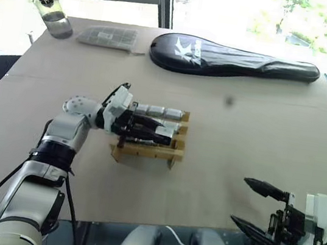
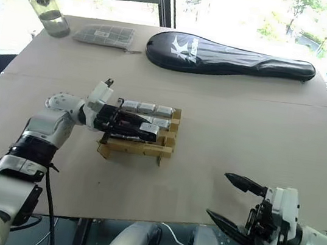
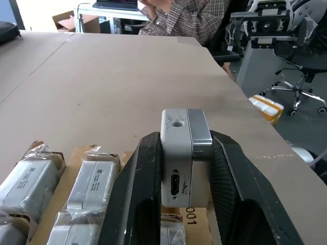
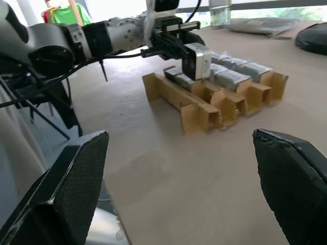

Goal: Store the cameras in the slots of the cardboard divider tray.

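Left gripper [image 3: 176, 204] clamped on small silver-grey boxy camera [image 3: 185, 153] above tan cardboard divider tray [image 4: 204, 109] | right gripper [image 1: 256, 205] agape, empty

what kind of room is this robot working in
Probably an office or lab workspace. A large table stands by bright windows, a wheeled office chair stands beside it, and a person in a checked shirt sits at a desk at the back.

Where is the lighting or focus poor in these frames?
Left eye view: the windows behind the table are blown out white. Left wrist view: the camera in the left gripper is sharp. Right wrist view: the right gripper looms dark and soft; the cardboard divider tray reads clearly.
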`<action>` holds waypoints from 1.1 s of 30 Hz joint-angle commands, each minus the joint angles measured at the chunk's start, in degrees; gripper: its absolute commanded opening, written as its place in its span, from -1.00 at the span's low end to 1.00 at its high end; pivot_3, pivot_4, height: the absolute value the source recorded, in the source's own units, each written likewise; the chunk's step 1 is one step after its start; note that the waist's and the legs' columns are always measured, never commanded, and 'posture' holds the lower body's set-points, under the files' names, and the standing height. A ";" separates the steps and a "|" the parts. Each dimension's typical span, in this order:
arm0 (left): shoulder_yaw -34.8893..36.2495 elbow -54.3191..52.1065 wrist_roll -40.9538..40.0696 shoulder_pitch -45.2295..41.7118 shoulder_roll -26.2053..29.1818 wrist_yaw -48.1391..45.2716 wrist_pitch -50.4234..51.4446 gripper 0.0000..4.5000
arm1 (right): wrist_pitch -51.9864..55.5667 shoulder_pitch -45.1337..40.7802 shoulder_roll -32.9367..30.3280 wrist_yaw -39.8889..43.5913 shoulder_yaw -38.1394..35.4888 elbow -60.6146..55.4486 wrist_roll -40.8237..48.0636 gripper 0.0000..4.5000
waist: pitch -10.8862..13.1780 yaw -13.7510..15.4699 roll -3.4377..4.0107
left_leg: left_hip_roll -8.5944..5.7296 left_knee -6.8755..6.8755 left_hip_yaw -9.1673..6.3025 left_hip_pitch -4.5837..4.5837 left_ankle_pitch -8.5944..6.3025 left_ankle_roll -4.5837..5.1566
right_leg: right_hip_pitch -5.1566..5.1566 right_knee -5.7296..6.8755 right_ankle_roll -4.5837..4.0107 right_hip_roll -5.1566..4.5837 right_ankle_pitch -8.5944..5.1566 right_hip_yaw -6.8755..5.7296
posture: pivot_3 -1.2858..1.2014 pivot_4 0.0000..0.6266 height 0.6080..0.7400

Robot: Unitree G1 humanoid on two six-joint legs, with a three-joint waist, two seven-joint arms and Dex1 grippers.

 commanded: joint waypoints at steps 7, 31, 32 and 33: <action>0.93 4.08 1.50 -2.10 -1.56 -0.25 -8.58 -0.68 | -2.26 -3.24 1.03 2.52 -1.87 1.38 -2.53 1.00 | 0.00 0.11 0.00 | -0.01 0.00 -0.03 0.00 0.00 0.00 | 0.00 0.00 0.00 -0.01 0.00 -0.03 | 0.03 -0.52 1.00; 1.20 13.74 8.21 -5.63 -8.33 -0.25 -13.48 -0.68 | -1.91 -5.43 3.52 0.49 -1.15 2.54 -7.65 1.00 | -0.01 0.17 -0.02 | -0.06 0.05 -0.06 -0.02 0.00 0.00 | 0.01 0.02 0.00 -0.02 0.00 -0.07 | 0.03 -0.52 1.00; 0.89 13.98 8.31 -5.66 -8.04 -0.25 -12.95 -0.68 | -1.91 -5.33 3.69 0.25 -1.19 2.42 -7.73 1.00 | -0.01 0.15 -0.01 | -0.07 0.05 -0.06 -0.02 0.00 0.00 | 0.01 0.02 0.00 -0.03 0.00 -0.07 | 0.03 -0.52 1.00; 0.68 14.21 8.55 -5.69 -7.77 -0.25 -12.42 -0.68 | -1.92 -5.24 3.83 0.08 -1.24 2.34 -7.78 1.00 | -0.01 0.12 -0.02 | -0.08 0.05 -0.06 -0.02 0.00 0.00 | 0.01 0.02 0.00 -0.04 0.00 -0.06 | 0.03 -0.52 1.00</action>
